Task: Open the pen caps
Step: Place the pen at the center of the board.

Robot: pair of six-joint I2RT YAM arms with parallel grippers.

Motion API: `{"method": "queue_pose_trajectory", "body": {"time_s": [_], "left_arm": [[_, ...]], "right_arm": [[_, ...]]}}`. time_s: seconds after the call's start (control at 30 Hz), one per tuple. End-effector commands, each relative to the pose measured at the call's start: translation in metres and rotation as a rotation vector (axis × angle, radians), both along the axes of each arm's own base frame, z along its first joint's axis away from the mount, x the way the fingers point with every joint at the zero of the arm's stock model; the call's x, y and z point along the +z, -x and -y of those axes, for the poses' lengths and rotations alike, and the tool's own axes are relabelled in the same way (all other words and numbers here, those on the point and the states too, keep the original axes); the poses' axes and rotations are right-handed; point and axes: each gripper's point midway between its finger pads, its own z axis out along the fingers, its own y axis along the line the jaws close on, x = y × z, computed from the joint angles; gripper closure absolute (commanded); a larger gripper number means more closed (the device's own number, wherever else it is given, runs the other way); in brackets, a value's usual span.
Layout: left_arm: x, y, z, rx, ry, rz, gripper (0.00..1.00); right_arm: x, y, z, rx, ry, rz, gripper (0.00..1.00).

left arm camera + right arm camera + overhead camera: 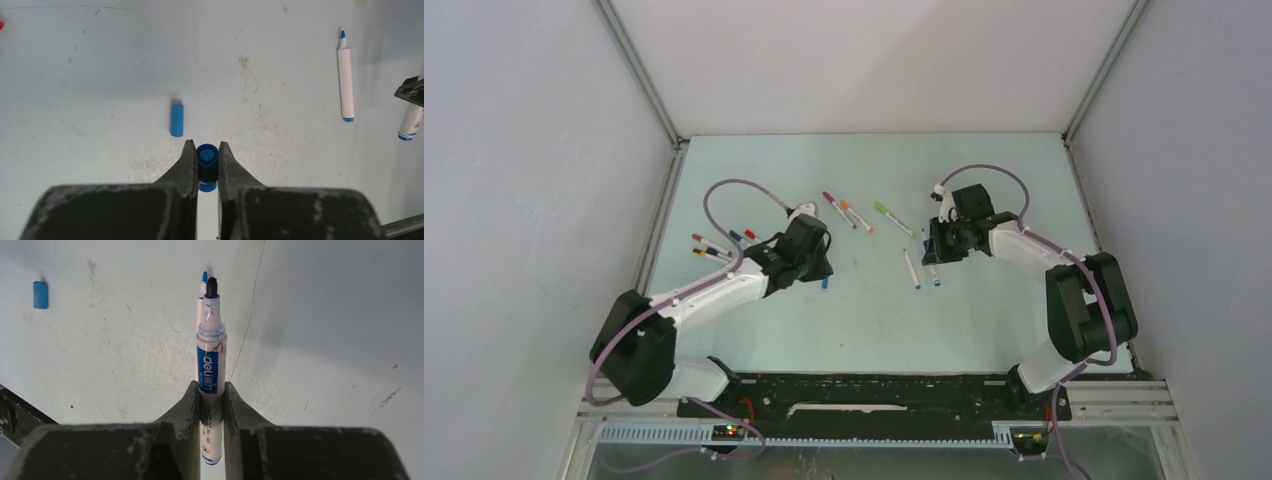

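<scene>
Pinched blue cap point(207, 159) in near-closed left gripper point(206, 150), uncapped pen point(210, 365) in right gripper point(211, 390). Risked ink smear from exposed tip point(212, 287) on table point(100, 75), runaway cap upon release.

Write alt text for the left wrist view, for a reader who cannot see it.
The left claw is shut on a blue pen cap, its open end facing the camera, over a pale, scuffed table. A second blue cap lies just beyond it to the left. An uncapped white pen with a blue tip lies at far right.
</scene>
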Motion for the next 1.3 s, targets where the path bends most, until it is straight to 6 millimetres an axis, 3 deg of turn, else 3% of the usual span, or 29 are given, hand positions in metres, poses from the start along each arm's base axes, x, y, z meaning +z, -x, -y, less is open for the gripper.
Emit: {"method": "queue_pose_trajectory", "body": {"time_s": [0.0, 0.23, 0.83, 1.27], "left_arm": [[0.014, -0.016, 0.017, -0.023, -0.040, 0.018, 1.00], [-0.017, -0.018, 0.031, -0.069, -0.100, -0.072, 0.98], [-0.049, -0.021, 0.037, -0.108, -0.177, -0.153, 0.92], [-0.058, -0.020, 0.036, -0.116, -0.204, -0.177, 0.82]], "right_arm": [[-0.007, -0.008, -0.004, -0.010, 0.013, 0.005, 1.00], [-0.021, -0.007, -0.008, 0.009, 0.058, -0.023, 1.00], [-0.036, 0.005, -0.008, 0.030, 0.086, -0.111, 0.95], [-0.041, 0.001, -0.002, 0.019, 0.120, -0.113, 0.78]]}}
